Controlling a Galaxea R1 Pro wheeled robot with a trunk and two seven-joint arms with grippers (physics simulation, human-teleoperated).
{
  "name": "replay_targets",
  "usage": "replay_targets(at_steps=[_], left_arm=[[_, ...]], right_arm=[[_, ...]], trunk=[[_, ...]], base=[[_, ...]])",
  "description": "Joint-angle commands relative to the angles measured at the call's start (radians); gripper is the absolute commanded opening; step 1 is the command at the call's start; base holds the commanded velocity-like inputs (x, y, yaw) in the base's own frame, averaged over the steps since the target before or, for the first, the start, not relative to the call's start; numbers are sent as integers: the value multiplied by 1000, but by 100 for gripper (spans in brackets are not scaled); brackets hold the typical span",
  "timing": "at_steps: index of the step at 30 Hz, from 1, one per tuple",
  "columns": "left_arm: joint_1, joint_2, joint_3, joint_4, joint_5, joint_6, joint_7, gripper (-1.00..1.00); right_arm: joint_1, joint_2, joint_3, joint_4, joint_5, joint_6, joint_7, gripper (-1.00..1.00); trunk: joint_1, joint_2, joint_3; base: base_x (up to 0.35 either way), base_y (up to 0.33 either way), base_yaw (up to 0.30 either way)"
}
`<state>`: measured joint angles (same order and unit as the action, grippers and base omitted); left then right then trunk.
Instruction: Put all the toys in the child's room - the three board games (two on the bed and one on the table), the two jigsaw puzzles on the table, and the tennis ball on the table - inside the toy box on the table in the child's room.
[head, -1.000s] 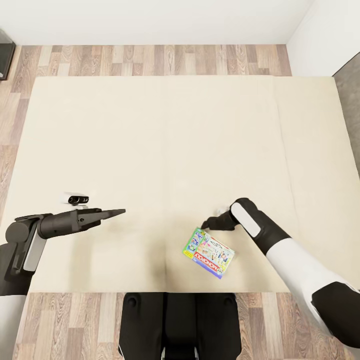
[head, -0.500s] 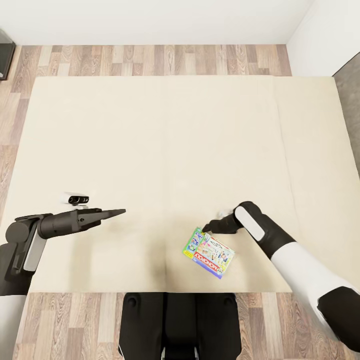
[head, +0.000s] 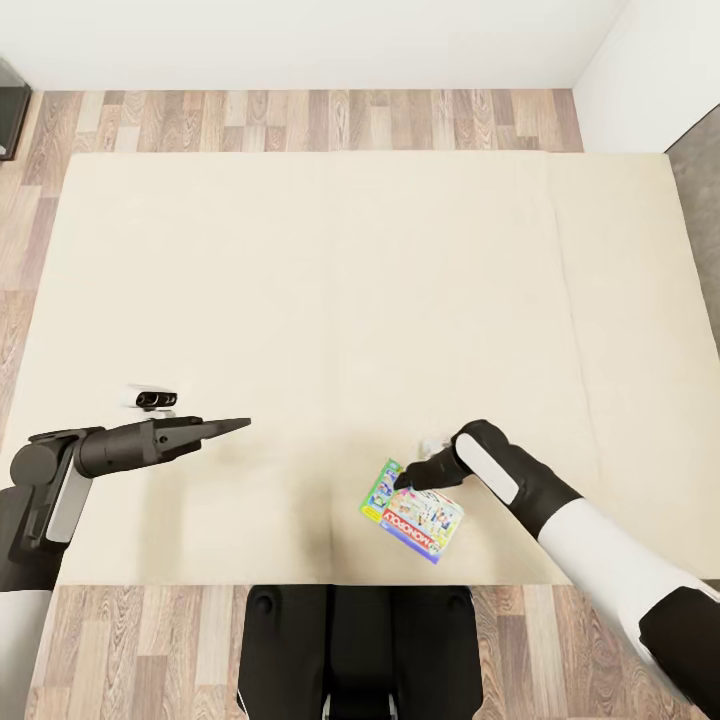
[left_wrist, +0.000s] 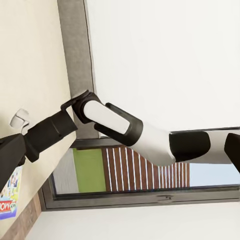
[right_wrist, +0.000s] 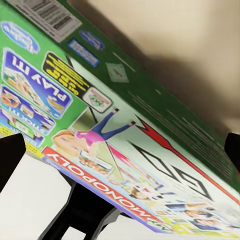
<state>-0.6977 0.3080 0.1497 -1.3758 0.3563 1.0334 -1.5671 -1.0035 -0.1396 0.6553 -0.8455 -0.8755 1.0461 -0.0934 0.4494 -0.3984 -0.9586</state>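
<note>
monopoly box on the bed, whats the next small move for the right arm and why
Probably close the right gripper on the Monopoly box: its tip sits at the box's far edge on the bed, and the right wrist view shows the box between dark fingertips.

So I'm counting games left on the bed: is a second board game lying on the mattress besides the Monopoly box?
No, in the head view the Monopoly box is the one game on the beige mattress.
</note>
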Motion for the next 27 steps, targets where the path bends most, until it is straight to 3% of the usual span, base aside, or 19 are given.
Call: replay_targets(at_steps=[1, 18, 27], left_arm=[[0, 0, 0, 0, 0, 11, -4, 100], [0, 0, 1, 0, 0, 11, -4, 100], [0, 0, 2, 0, 0, 11, -4, 100]], right_arm=[[-1, -1, 5, -2, -11, 1, -10, 100], [3, -4, 8, -1, -13, 1, -9, 100], [22, -34, 12, -1, -13, 1, -2, 100]], trunk=[[1, -2, -1], [1, -2, -1], [1, -2, -1]], base=[[0, 0, 0], [0, 0, 0], [0, 0, 0]])
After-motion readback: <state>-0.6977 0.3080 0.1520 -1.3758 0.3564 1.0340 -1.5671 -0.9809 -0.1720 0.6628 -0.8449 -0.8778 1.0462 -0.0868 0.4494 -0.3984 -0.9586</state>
